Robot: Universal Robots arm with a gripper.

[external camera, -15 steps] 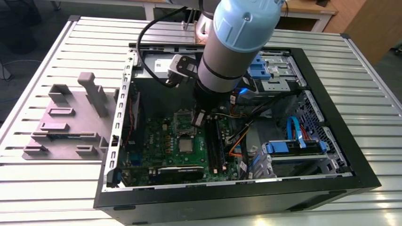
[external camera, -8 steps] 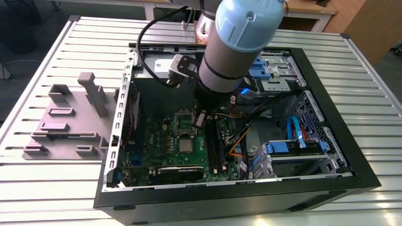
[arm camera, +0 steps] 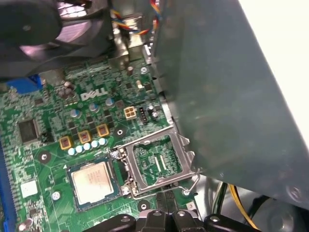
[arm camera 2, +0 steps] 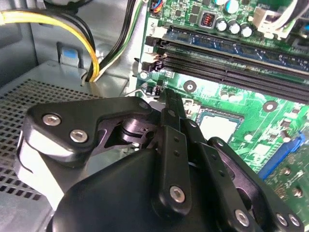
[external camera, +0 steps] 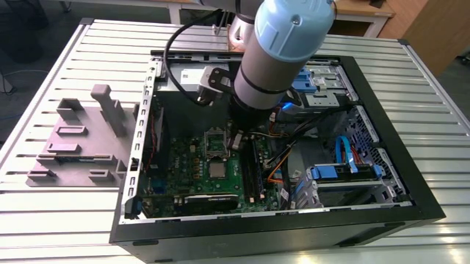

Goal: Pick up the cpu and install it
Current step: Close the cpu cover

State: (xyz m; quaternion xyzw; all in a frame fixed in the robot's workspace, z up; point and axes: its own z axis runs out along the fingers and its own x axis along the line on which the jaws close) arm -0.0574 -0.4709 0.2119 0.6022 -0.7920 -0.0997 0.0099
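The cpu [arm camera: 91,181] lies flat in its socket on the green motherboard [arm camera: 48,121], silver top up, with no gripper on it. It also shows as a small pale square [external camera: 217,169] in the exterior view. Next to it the metal socket bracket [arm camera: 157,162] stands flipped open over its black frame [external camera: 214,142]. My gripper [arm camera: 166,207] hangs inside the case beside the bracket's wire lever [arm camera: 194,182], a little apart from the cpu. Its slim black fingers [arm camera 2: 170,104] lie pressed together with nothing between them.
The black computer case [external camera: 382,126] surrounds the board; its grey inner wall [arm camera: 231,96] is close beside the gripper. Memory slots [arm camera 2: 231,67], yellow and black cables [arm camera 2: 91,53] and a blue drive bay [external camera: 345,170] crowd the inside. A mauve-grey tray [external camera: 81,143] sits on the slatted table [external camera: 44,220].
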